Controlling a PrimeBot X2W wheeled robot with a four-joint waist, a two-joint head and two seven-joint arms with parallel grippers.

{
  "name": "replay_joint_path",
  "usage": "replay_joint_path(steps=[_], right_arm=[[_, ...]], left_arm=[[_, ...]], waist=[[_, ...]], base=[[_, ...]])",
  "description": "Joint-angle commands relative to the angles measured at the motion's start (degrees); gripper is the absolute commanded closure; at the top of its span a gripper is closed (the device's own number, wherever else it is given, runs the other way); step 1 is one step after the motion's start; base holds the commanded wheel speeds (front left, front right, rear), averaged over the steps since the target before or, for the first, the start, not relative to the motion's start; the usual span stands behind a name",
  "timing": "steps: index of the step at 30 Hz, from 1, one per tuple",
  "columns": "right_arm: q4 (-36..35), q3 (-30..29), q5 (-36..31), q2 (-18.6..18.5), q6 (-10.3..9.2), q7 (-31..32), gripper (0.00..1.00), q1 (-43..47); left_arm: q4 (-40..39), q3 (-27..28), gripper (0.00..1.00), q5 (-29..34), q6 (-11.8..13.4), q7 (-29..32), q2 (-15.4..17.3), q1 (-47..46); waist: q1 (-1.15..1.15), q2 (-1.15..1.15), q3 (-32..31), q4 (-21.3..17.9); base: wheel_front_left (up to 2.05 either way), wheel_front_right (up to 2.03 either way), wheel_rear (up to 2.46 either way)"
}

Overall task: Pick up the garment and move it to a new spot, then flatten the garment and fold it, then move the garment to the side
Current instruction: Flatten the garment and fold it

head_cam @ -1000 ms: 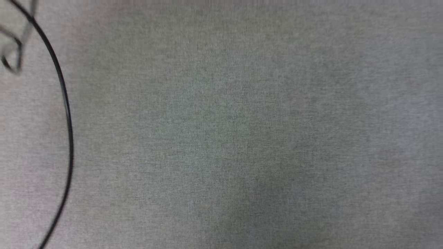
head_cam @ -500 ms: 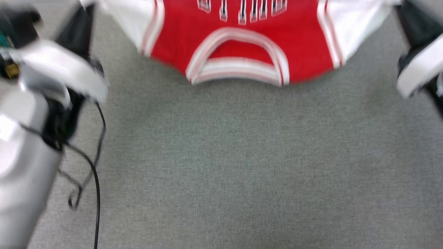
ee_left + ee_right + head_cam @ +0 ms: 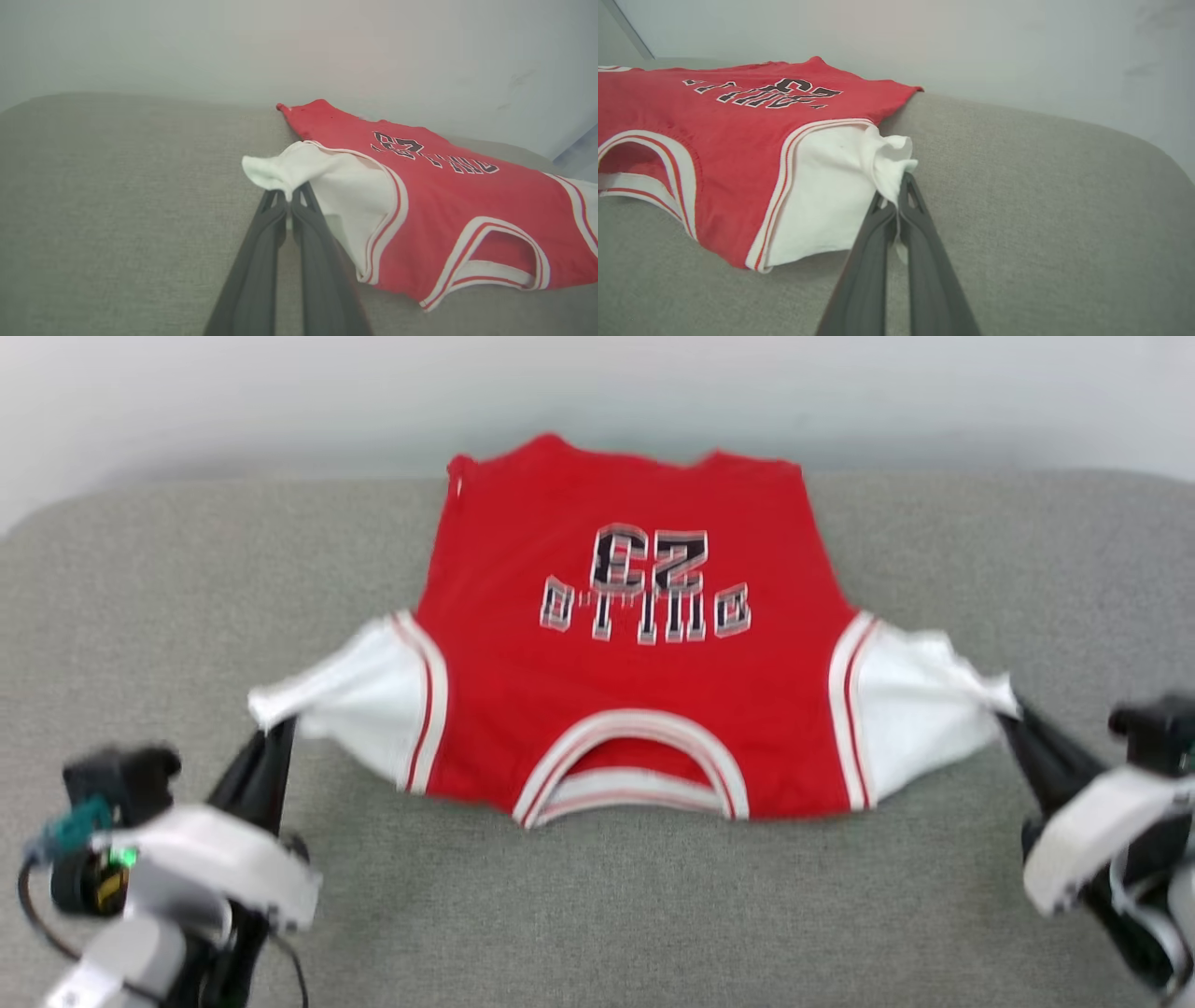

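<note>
Lying face up on a grey fabric-covered surface (image 3: 187, 560), the red jersey-style T-shirt (image 3: 635, 709) with white short sleeves is spread with its body flat and its striped red-and-white collar (image 3: 635, 770) on the side nearest the robot. Its hem reaches the far edge of the surface, close to a pale wall (image 3: 597, 383). The black, white-outlined lettering (image 3: 649, 583) reads upside down in the head view. The left end effector (image 3: 278, 733) has its two long dark fingers pressed together on the outer tip of the left white sleeve (image 3: 355, 695); in the left wrist view the end effector (image 3: 287, 198) pinches a bunched fold of white cloth, and the T-shirt (image 3: 444, 196) stretches away to the right of that view. The right end effector (image 3: 1008, 709) is likewise clenched on the tip of the right white sleeve (image 3: 920, 700); the right wrist view shows its fingers (image 3: 920, 219) closed on a gathered white corner, with the T-shirt (image 3: 714, 135) running off to the left. Both sleeves are drawn outward to the sides, and their gripped ends look lifted slightly off the surface. The head view is somewhat blurred.
</note>
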Motion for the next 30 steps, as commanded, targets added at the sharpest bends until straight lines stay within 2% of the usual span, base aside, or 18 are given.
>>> replay_joint_path(steps=[1, 10, 17, 25, 30], right_arm=[[-1.25, -1.04, -0.55, 0.54, -0.10, 0.71, 1.00, 2.63], [-8.36, -8.52, -4.43, 4.21, -0.10, 7.10, 1.00, 19.23], [-10.57, -12.77, -5.33, 7.30, -0.10, 9.86, 1.00, 30.23], [-9.68, -15.31, -5.00, 8.63, -0.10, 12.58, 1.00, 38.33], [-9.10, -15.86, -4.67, 9.72, -0.10, 13.70, 1.00, 40.24]], left_arm=[[-0.60, 0.41, 1.00, -0.44, 0.72, -0.61, 0.55, 2.16], [-2.28, -0.33, 1.00, -2.96, 2.95, -0.41, 0.95, 13.50], [-0.56, -1.16, 1.00, -4.08, 3.98, -0.63, 0.36, 18.69], [0.01, -1.78, 1.00, -5.77, 4.31, -1.40, -0.73, 23.96], [0.16, -2.22, 1.00, -5.86, 4.14, -1.49, -1.35, 24.28]], waist=[[0.02, 0.00, -1.71, 0.02], [0.02, 0.00, -5.54, 0.72], [0.02, 0.00, -7.94, 1.58], [0.02, 0.00, -9.00, 2.39], [0.02, 0.00, -9.31, 3.00]], base=[[0.00, 0.00, 0.00], [0.00, 0.00, 0.00], [0.00, 0.00, 0.00], [0.00, 0.00, 0.00], [0.00, 0.00, 0.00]])
